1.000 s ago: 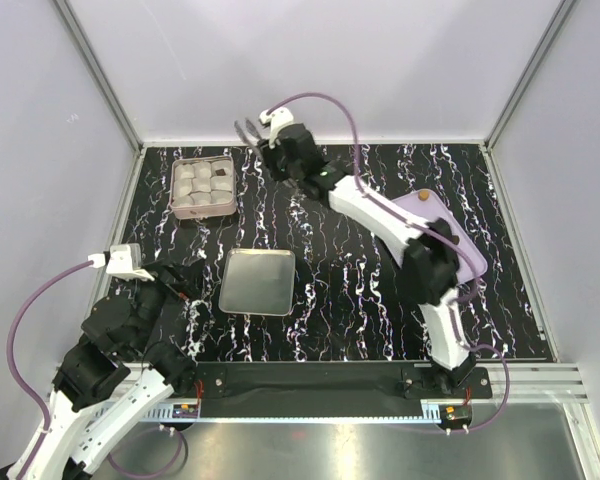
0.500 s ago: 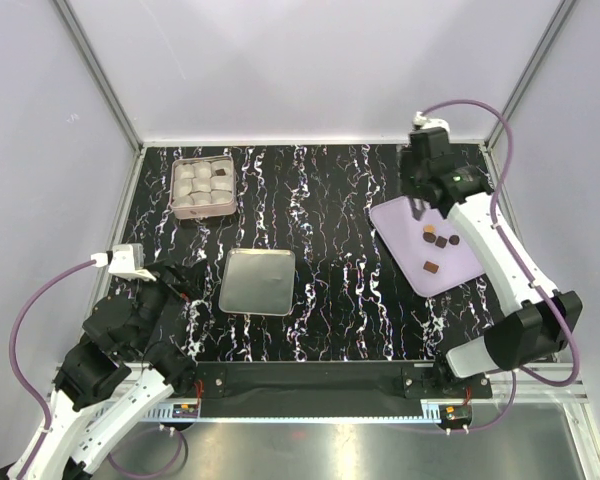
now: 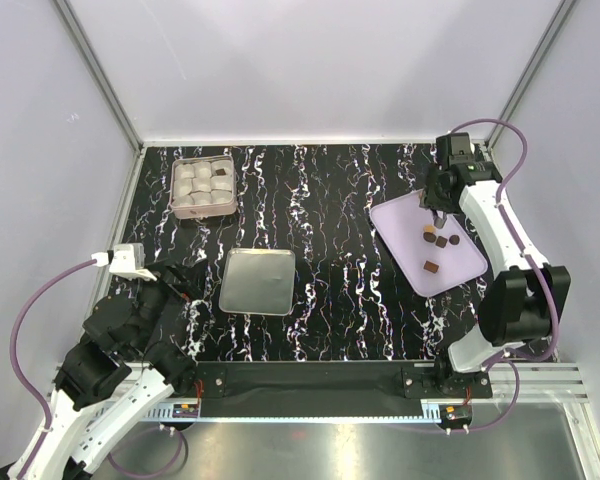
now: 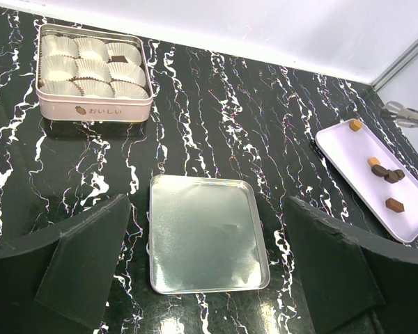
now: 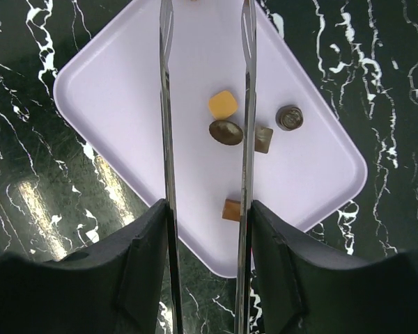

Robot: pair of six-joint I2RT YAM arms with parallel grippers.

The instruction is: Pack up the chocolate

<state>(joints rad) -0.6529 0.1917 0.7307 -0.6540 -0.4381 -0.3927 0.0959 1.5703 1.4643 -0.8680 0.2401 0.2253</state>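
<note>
Several small pieces of chocolate [image 5: 226, 132] lie on a lavender tray [image 5: 125, 76], mostly dark brown, two of them yellow-gold [image 5: 223, 104]. My right gripper [image 5: 205, 28] hangs over that tray at the far right [image 3: 432, 210], its two long thin fingers [image 5: 166, 104] apart and nothing between them. One dark chocolate [image 4: 118, 59] sits in a paper cup inside the pink box [image 4: 94, 108] at the far left [image 3: 202, 207]. Low at the near left, my left gripper [image 3: 192, 295] stands wide open and empty, facing the silver tray [image 4: 205, 233].
The pink box holds several white paper cups [image 4: 90, 49]. A shallow silver tray [image 3: 256, 281] lies in the middle of the black marbled table [image 3: 330, 200]. White walls with metal posts close in the back and sides.
My right arm has swung from the pink box at the far left across to the lavender tray on the right, and its fingers have spread a little. The left arm has not moved.
</note>
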